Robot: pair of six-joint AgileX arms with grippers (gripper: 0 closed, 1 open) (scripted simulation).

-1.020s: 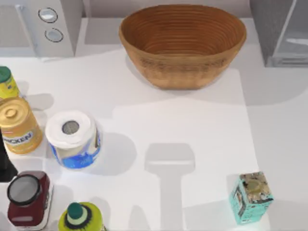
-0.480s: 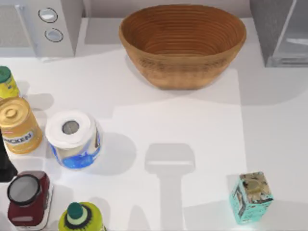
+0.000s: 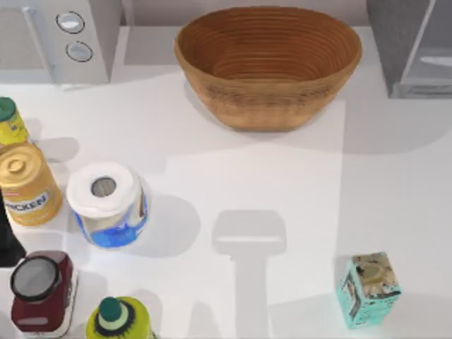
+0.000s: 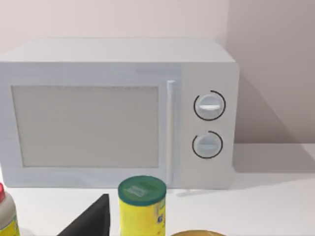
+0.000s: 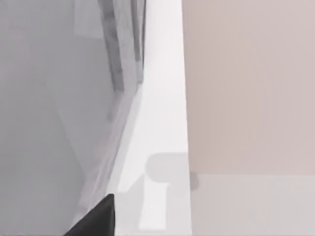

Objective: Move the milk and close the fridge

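Two knobs mark the microwave [image 3: 60,39] at far left; then toilet roll [image 3: 106,205], basket [image 3: 268,63], teal carton [image 3: 369,289]. At far right the fridge [image 3: 413,46] looks open. I find no milk, and cannot tell either gripper's state

Wicker basket [image 3: 268,63] sits at the back of the white table [image 3: 282,183]. Microwave [image 3: 60,39] is off to its left, fridge [image 3: 409,46] to its right, teal carton [image 3: 367,289] well in front.
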